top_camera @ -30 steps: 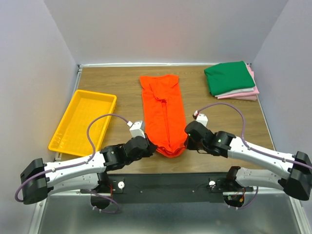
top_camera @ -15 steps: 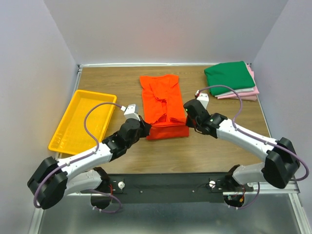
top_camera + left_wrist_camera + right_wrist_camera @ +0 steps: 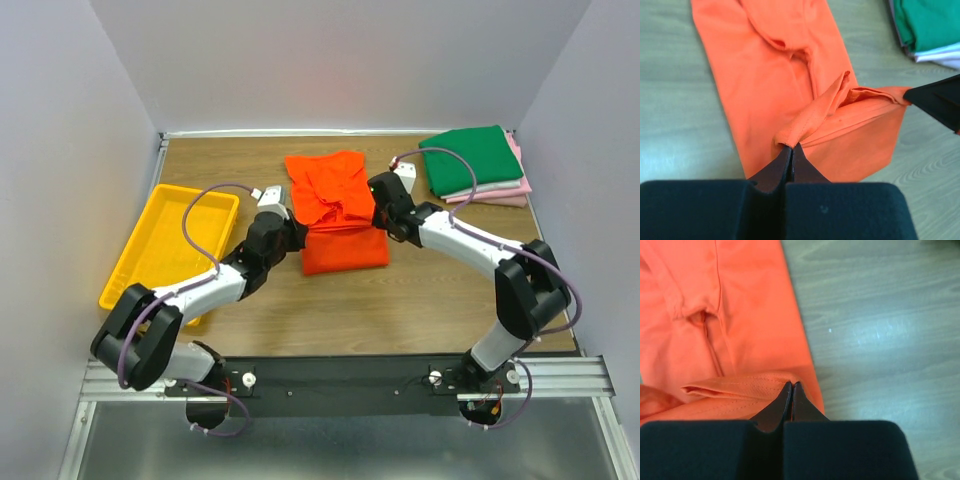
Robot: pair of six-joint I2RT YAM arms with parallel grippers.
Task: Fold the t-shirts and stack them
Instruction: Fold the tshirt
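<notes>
Orange t-shirt [image 3: 345, 250], dead centre, looks roughly half folded, its near hem doubled over toward 12 o'clock, while the finished stack [image 3: 472, 160] (green on top, white and pink underneath) sits at 2 o'clock. Left gripper [image 3: 791, 147] and right gripper [image 3: 791, 385] are each pinched tight on a hem corner, so I'd guess laying it flat and stacking it remain.

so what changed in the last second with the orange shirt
Both arms swung away from their bases toward the far edge. The left gripper and right gripper, each shut on a corner of the orange shirt's near hem, carried that hem up and back over the rest, so the shirt lies shorter. Neither grip let go. The yellow tray and the folded stack stayed put.
</notes>
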